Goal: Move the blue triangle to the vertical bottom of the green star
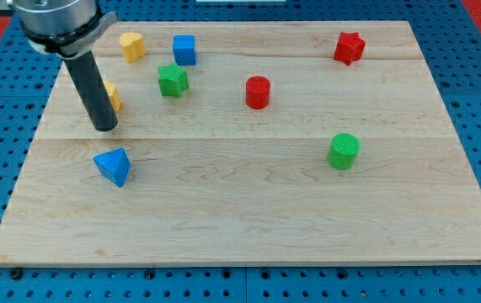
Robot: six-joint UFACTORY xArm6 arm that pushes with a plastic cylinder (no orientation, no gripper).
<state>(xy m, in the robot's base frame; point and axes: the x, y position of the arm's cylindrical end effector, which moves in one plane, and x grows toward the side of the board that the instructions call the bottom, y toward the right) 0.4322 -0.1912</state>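
Note:
The blue triangle [113,166] lies on the wooden board [248,210] at the view's left. The green star [173,81] sits above it and to its right, near the view's top. My tip [104,127] stands just above the blue triangle, slightly to its left, with a small gap between them. The rod leans up to the view's top left and partly hides a yellow block [113,96].
A yellow block [132,46] and a blue cube [184,50] sit near the board's top edge. A red cylinder [258,93] is at centre top, a red star [350,48] at top right, a green cylinder [343,151] at right.

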